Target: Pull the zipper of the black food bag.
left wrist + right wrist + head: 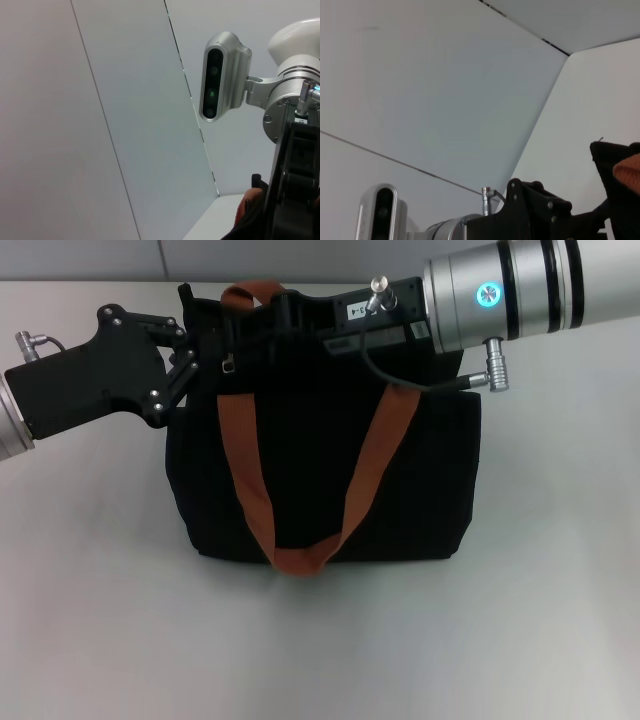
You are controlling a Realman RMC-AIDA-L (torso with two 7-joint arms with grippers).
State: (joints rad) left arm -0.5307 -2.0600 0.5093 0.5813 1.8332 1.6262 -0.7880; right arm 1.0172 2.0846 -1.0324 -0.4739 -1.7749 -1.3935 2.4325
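Your left gripper [192, 352] reaches in from the left to the bag's [320, 490] top left corner, its fingers against the black fabric just beside the small silver zipper pull [228, 367]; you cannot tell whether they pinch anything. Nearest you, an orange strap [300, 540] loops down the bag's front. The bag stands upright on the white table [100, 640]. Farther back, your right gripper [290, 310] lies along the top edge near the rear strap [250, 290]; its fingers blend with the bag, so their state cannot be told.
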